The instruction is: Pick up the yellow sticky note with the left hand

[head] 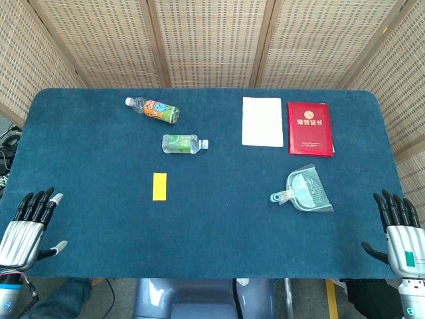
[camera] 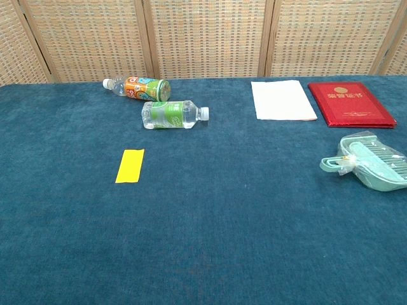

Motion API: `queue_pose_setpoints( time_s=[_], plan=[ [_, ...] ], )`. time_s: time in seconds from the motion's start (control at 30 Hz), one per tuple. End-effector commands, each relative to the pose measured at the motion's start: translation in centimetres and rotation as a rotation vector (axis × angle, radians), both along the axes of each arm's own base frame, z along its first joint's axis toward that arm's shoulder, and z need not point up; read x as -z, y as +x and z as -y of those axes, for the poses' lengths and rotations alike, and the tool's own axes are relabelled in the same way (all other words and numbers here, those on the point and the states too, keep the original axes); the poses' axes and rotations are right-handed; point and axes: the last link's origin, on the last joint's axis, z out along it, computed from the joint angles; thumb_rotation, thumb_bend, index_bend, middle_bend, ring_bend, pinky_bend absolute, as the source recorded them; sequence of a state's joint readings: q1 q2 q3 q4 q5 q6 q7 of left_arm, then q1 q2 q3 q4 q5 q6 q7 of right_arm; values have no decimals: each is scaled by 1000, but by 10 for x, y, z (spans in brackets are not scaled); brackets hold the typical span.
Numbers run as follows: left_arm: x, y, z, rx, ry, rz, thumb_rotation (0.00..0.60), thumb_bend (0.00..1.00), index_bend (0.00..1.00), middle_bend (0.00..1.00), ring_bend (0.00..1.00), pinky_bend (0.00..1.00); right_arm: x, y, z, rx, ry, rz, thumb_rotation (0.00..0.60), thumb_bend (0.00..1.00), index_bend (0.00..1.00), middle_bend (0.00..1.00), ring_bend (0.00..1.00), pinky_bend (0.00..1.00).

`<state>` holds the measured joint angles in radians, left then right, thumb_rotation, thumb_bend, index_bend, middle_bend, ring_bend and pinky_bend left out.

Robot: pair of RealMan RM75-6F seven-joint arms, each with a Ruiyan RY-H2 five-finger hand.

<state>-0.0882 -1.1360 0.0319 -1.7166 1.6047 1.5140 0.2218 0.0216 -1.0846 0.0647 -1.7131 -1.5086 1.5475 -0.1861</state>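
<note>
The yellow sticky note [head: 159, 186] [camera: 130, 166] lies flat on the blue tablecloth, left of the table's middle. My left hand [head: 30, 222] hovers at the table's near left corner, well to the left of the note and nearer to me, fingers spread and empty. At the near right corner my right hand [head: 399, 229] is likewise open and holds nothing. Neither hand appears in the chest view.
Beyond the note lie a green-labelled bottle [head: 180, 143] and an orange-labelled bottle [head: 154, 109]. A white paper [head: 262, 121] and a red booklet [head: 310, 128] lie at the back right. A pale green dustpan [head: 304, 192] sits right of centre. Wicker screens stand behind the table [head: 212, 246].
</note>
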Motion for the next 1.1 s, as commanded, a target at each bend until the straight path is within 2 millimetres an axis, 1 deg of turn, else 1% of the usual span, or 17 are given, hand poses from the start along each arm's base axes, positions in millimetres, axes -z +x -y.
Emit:
queue_pose_setpoints(
  time_s=[0.03,0.27,0.37,0.43,0.47,0.5,0.53,0.6,0.63,0.7,0.77,0.87,0.97,1.1],
  plan=[
    [0,0,0,0,-1,0,600,0,0,0,0,0,0,0,0,0,2,1,600,0,0,0,0,0],
    [5,-2,-1,-8,-20,-7,600,0,0,0,0,0,1,0,0,4,11,15,600,0,1,0,0,0],
    [16,-2,-11,-11,-58,-3,600,0,0,0,0,0,1,0,1,6,16,18,600,0,7,0,0,0],
    [23,2,-23,-3,-80,10,600,0,0,0,0,0,1,-1,2,8,16,20,600,0,10,0,0,0],
    [31,6,-37,12,-94,21,600,0,0,0,0,0,1,-2,3,13,16,21,600,0,12,0,0,0],
    [36,7,-45,18,-104,24,600,0,0,0,0,0,0,-3,3,17,16,22,600,0,14,0,0,0],
    [46,12,-61,29,-128,35,600,0,0,0,0,0,0,-4,4,21,16,25,600,0,17,0,0,0],
    [58,19,-81,36,-157,52,600,0,29,0,0,0,0,-5,5,26,16,27,600,0,20,0,0,0],
    [68,26,-97,46,-176,63,600,0,75,0,0,0,-1,-5,6,29,15,28,600,0,22,0,0,0],
    [81,36,-116,63,-202,81,600,0,179,0,0,0,-1,-6,7,34,14,29,600,0,24,0,0,0],
    [101,49,-141,83,-228,105,600,0,285,0,0,0,-1,-7,8,40,16,29,600,0,27,0,0,0],
    [121,62,-162,102,-240,131,600,7,356,0,0,0,-1,-10,9,49,18,28,600,0,32,0,0,0],
    [142,73,-177,108,-251,149,600,46,381,0,0,0,0,-13,11,64,23,26,600,0,36,0,0,0],
    [162,83,-187,100,-274,176,600,113,386,0,0,0,1,-16,14,81,26,29,600,0,37,0,0,0]
  ],
)
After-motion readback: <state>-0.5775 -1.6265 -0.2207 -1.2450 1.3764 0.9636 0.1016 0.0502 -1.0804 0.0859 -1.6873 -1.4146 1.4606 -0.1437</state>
